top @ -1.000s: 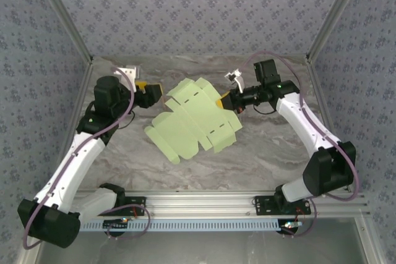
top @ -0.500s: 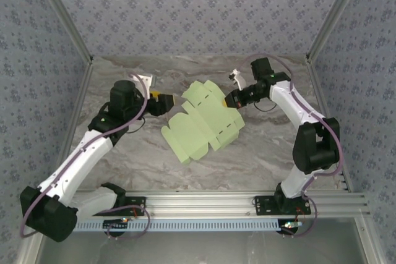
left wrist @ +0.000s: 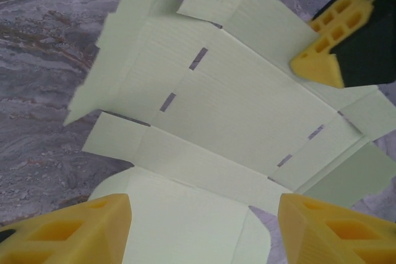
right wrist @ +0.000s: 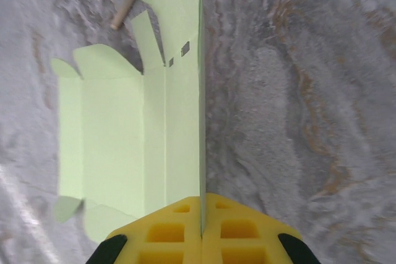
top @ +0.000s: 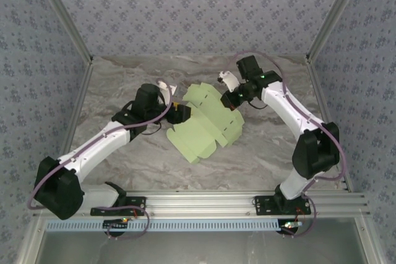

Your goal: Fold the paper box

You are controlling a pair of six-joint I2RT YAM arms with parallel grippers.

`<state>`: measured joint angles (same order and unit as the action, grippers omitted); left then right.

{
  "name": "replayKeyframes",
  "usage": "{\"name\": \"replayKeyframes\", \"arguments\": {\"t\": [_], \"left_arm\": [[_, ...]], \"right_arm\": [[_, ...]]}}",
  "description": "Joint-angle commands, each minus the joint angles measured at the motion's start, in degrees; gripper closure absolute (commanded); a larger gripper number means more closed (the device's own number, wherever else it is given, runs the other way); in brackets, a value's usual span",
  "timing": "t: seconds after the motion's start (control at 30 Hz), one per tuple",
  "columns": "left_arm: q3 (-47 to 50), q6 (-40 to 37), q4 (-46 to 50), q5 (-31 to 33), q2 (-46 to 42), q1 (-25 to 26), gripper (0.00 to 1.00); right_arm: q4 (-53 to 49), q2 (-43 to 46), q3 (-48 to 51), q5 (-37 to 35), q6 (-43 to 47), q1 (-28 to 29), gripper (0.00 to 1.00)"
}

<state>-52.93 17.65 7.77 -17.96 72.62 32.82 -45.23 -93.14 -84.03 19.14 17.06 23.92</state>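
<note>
Mid-table, on the marbled table (top: 124, 72), the paper box (top: 207, 127) lies as an unfolded pale-green die-cut sheet w/ flaps, slots & tabs. At its far-right edge the right gripper (top: 231, 98) is clamped tight on the card; in the wrist view the sheet runs edge-on between the yellow pads (right wrist: 167, 227). At the sheet's left side the left gripper (top: 184, 114) has its jaws spread wide, w/ a rounded flap lying beyond and below the fingers (left wrist: 74, 230) & no squeeze visible. Beyond the sheet's far end, a thin tan stick (right wrist: 122, 12) rests on the table, partly hidden by the card.
</note>
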Motion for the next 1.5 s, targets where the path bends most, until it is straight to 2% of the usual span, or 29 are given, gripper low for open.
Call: {"name": "replayKeyframes", "arguments": {"t": [0.0,0.07,0.23,0.37,0.6,0.7,0.8,0.9,1.03,1.17,1.37,1.47], "left_arm": [[1.22,-1.38,-4.44,-0.06,-0.55,-0.9,0.35],[1.73,-3.18,-5.29,-0.62,-0.68,-2.29,0.35],[1.62,-7.12,-9.16,-5.75,0.87,-7.16,0.32],[-1.44,-13.56,-8.47,-12.07,3.78,-7.52,0.3],[-5.32,-24.16,-4.47,-21.11,8.83,-7.69,0.31],[-6.43,-26.57,-4.57,-25.26,10.54,-8.1,0.41],[-9.44,-29.21,-1.11,-30.41,12.62,-8.3,0.64],[-12.12,-31.16,2.07,-33.96,14.14,-8.3,0.75],[-13.33,-31.89,3.66,-35.54,14.71,-8.38,0.86],[-13.98,-31.36,5.41,-36.81,14.8,-8.98,0.98],[-15.81,-25.51,5.99,-37.41,15.56,-10.47,1.0],[-16.84,-21.05,4.62,-38.09,16.58,-10.68,1.0]], "right_arm": [[-0.21,4.4,0.18,-11.28,6.64,2.92,1.0],[-0.02,5.33,0.19,-9.58,8.74,2.98,1.0],[-2.05,7.05,-0.17,0.57,15.33,1.83,1.0],[-4.42,7.41,-1.61,8.27,18.27,-0.59,1.0],[-6.53,8.45,-1.47,15.99,21.92,-3.69,1.0],[-6.5,8.84,-0.58,18.61,23.54,-4.66,1.0],[-5.66,9.46,0.33,19.47,24.47,-5.09,1.0],[-4.86,9.89,0.75,19.11,24.56,-5.19,1.0],[-2.87,10.61,1.41,15.29,23.56,-4.84,1.0],[2.58,12.93,4.36,7.81,21.71,-3.02,1.0],[19.38,20.25,15.06,-16.52,23.23,5.6,1.0],[32.94,23.53,24.42,-30.63,27.94,12.35,1.0]]}}
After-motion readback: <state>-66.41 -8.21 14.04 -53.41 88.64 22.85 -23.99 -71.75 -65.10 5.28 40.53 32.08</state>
